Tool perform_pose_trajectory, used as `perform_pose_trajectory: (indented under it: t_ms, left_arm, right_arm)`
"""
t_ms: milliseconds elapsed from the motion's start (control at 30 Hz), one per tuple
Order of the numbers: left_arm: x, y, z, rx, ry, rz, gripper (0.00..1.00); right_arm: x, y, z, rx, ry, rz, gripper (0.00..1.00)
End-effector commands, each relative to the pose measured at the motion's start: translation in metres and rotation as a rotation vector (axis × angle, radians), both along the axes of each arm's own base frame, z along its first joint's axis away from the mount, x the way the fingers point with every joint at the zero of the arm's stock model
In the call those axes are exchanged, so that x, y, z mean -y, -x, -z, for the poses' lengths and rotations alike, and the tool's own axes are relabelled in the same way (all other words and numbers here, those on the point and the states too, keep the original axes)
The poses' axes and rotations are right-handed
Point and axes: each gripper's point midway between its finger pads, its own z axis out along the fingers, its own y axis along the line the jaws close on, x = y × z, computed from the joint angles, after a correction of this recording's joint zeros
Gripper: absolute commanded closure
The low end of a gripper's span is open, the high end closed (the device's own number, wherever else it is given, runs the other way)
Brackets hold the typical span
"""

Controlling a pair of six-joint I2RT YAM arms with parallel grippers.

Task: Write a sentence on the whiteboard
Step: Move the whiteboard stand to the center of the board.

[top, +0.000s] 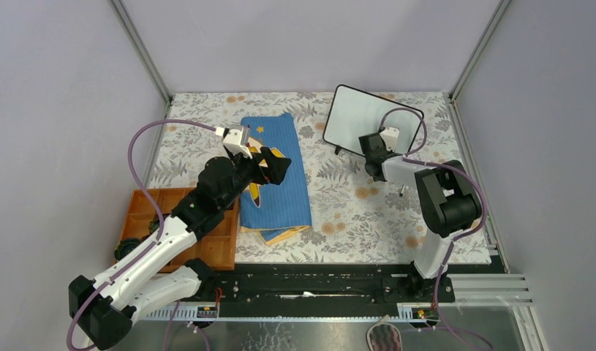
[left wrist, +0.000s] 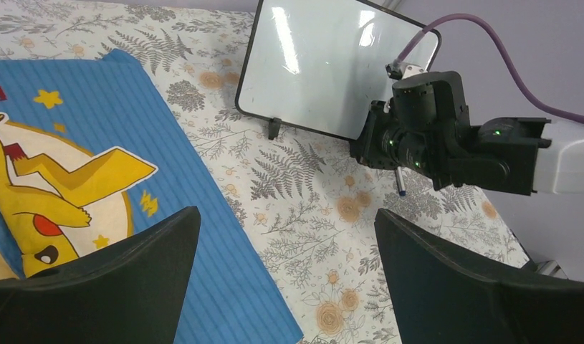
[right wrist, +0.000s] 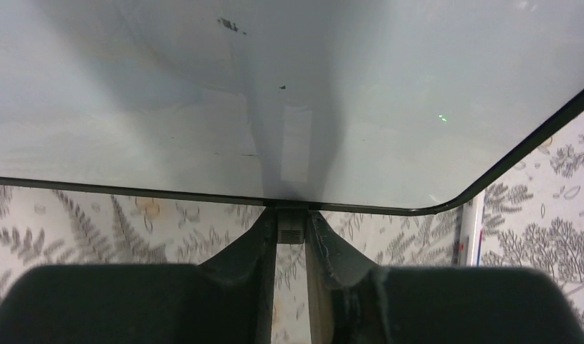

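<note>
The small rectangular white board with a thin black rounded-corner frame [top: 360,117] [left wrist: 324,64] [right wrist: 167,93] stands propped and leaning back on little black feet, on the grey floral-print table covering [top: 353,219] [left wrist: 310,236], near its far edge. The board's face carries glare and a few small dark specks; no legible writing can be made out in any view. The right gripper [top: 372,148] [left wrist: 369,143] [right wrist: 292,215] sits directly in front of the board, at its lower right corner. Its fingers [right wrist: 249,244] are drawn almost together on one of the board's little black feet. In the right wrist view the foot meets the board's bottom frame. In the left wrist view a marker's blue end lies on the table by the gripper, just in front of the board. The left gripper [top: 275,165] [left wrist: 285,215] is well to the left of the board, over a blue ribbed cloth with a yellow cartoon print [top: 291,194] [left wrist: 95,129]. Its black fingers [left wrist: 131,272] are spread wide with nothing between them. The cloth lies flat to the left of the board, apart from it. An orange compartmented plastic tray [top: 221,248] sits further left of the board and nearer the arm bases, just beside the cloth's near left edge.
</note>
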Motion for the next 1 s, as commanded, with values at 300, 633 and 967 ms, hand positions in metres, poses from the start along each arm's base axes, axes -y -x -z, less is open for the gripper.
perform_pose_trajectory:
  t_ms: [300, 633, 967]
  left_arm:
    - [0.018, 0.003, -0.008, 0.012, 0.041, 0.063, 0.01]
    - [0.020, 0.002, -0.002, 0.010, 0.020, 0.066, 0.01]
    - [0.021, 0.000, 0.003, 0.003, 0.000, 0.061, 0.01]
  right_arm:
    - [-0.044, 0.093, -0.001, -0.132, -0.043, -0.266, 1.00]
    - [-0.058, 0.107, -0.011, -0.128, -0.090, -0.351, 1.00]
    - [-0.053, 0.096, -0.007, -0.165, -0.011, -0.376, 1.00]
